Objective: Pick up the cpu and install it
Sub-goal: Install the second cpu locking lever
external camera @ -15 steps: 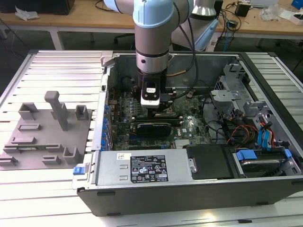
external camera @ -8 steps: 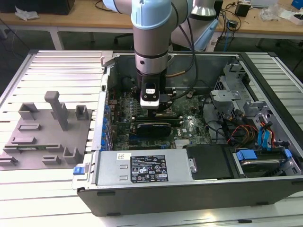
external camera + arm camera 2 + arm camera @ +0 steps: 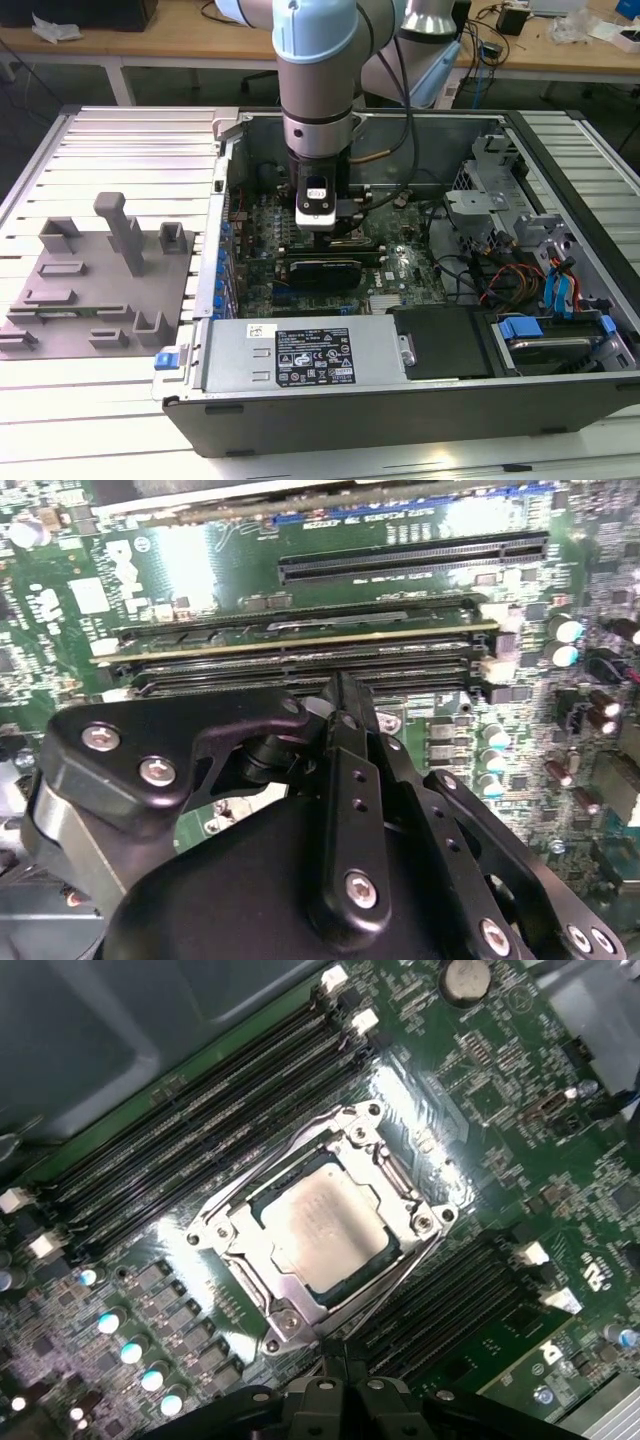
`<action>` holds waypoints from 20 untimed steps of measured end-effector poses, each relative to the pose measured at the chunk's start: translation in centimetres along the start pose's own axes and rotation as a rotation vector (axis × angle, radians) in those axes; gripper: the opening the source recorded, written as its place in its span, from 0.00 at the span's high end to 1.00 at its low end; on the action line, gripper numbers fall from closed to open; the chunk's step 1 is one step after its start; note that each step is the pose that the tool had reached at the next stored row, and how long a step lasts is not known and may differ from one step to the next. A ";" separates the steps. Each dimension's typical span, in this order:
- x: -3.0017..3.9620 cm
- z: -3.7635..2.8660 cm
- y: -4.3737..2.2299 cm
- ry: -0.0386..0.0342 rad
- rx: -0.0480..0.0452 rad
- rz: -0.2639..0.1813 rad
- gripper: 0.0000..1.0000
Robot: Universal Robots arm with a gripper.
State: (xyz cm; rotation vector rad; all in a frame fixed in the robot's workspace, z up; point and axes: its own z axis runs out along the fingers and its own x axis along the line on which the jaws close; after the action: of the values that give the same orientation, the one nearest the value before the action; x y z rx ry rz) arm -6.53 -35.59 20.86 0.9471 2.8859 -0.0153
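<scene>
1. Centre of the exterior view, inside the open computer case (image 3: 300, 410), the gripper (image 3: 322, 228) hangs low over the motherboard (image 3: 400, 275).
2. Seen in the first wrist view, the cpu (image 3: 325, 1222) lies flat within the metal-framed socket (image 3: 290, 1305), silvery top up, apart from the gripper (image 3: 345, 1378).
3. Both wrist views show the pincer drawn narrow, fingertips (image 3: 345, 695) together and nothing between them.
4. Judging by this, the chip is already placed and the seating step looks done or nearly so; the grey tray (image 3: 100, 280) at the exterior view's left carries no chip that I can make out.
5. Any move from here calls for a straight, level path, since memory slots (image 3: 200, 1120) flank the socket closely.
6. Open room lies upward; the case wall (image 3: 225, 200) and cables (image 3: 400, 195) hem in the sides
</scene>
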 end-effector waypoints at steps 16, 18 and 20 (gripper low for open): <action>1.30 0.00 -1.12 -0.0622 -0.0700 0.005 0.89; 1.48 0.07 -1.25 -0.0621 -0.0699 0.005 0.89; 1.68 0.14 -1.39 -0.0622 -0.0702 0.005 0.89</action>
State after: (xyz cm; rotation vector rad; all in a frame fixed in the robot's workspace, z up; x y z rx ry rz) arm -8.68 -35.73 20.51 0.9249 2.8075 0.0555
